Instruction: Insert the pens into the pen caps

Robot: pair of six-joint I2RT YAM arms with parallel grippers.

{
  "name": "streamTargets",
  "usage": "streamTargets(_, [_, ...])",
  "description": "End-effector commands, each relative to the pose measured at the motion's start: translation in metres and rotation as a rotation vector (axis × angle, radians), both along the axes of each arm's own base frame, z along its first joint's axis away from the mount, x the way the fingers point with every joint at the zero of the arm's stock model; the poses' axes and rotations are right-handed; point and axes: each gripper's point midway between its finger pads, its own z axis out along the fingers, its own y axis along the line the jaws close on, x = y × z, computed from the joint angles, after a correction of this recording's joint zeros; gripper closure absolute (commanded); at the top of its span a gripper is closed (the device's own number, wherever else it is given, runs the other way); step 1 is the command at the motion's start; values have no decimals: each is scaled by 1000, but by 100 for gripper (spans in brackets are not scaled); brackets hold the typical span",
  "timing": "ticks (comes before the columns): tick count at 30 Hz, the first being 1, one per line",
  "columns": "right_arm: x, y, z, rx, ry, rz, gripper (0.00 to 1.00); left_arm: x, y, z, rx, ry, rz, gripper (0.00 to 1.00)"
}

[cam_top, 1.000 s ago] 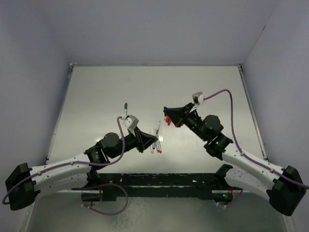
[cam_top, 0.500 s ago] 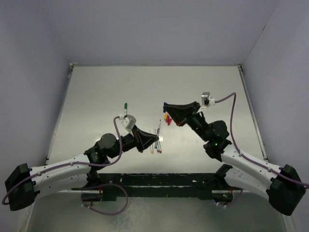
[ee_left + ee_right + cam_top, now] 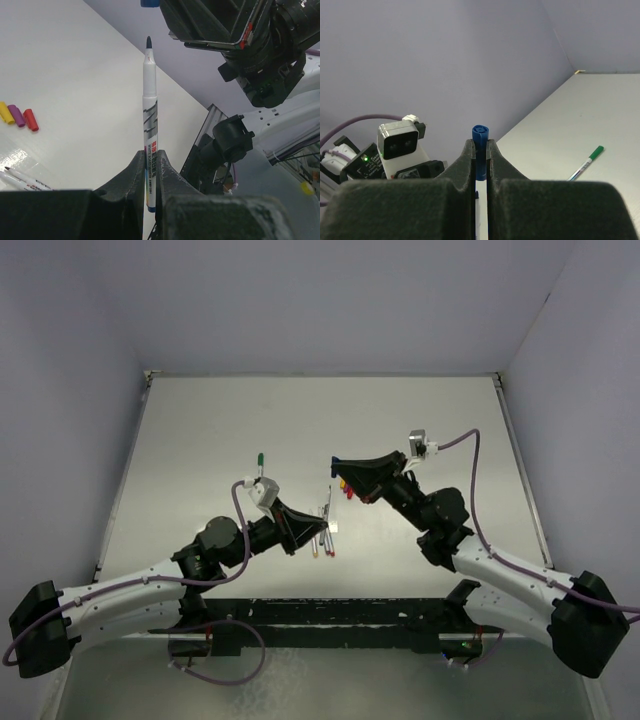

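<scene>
My left gripper (image 3: 322, 527) (image 3: 151, 160) is shut on a whitish pen (image 3: 150, 100) and holds it upright, dark tip up. My right gripper (image 3: 340, 466) (image 3: 480, 146) is shut on the blue cap (image 3: 480, 142), which hangs just above the pen's tip and apart from it; the cap's edge also shows in the left wrist view (image 3: 150, 2). Yellow (image 3: 6, 112), purple (image 3: 16, 115) and red (image 3: 31, 120) caps lie side by side on the table (image 3: 300, 420). Loose pens (image 3: 322, 540) lie under my left gripper. The green-capped pen (image 3: 259, 466) (image 3: 587, 161) lies apart at the left.
The white table has raised rims at left and right and grey walls behind. The arms' black base bar (image 3: 330, 615) runs along the near edge. The left wrist camera (image 3: 400, 142) faces my right gripper closely.
My right gripper has lifted off the row of caps with the blue cap and moved slightly left, over the pen tip. The left gripper has stayed almost still.
</scene>
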Motion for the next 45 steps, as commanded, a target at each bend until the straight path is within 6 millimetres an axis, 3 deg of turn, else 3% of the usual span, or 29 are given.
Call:
streamTargets(1, [-12,4,17,55,-41,58,100,4,-1,33,-61,-70,15,100])
streamTargets(45, [-19,16,4,25,-24,88,100,4,7,42,-81,-87,39,100])
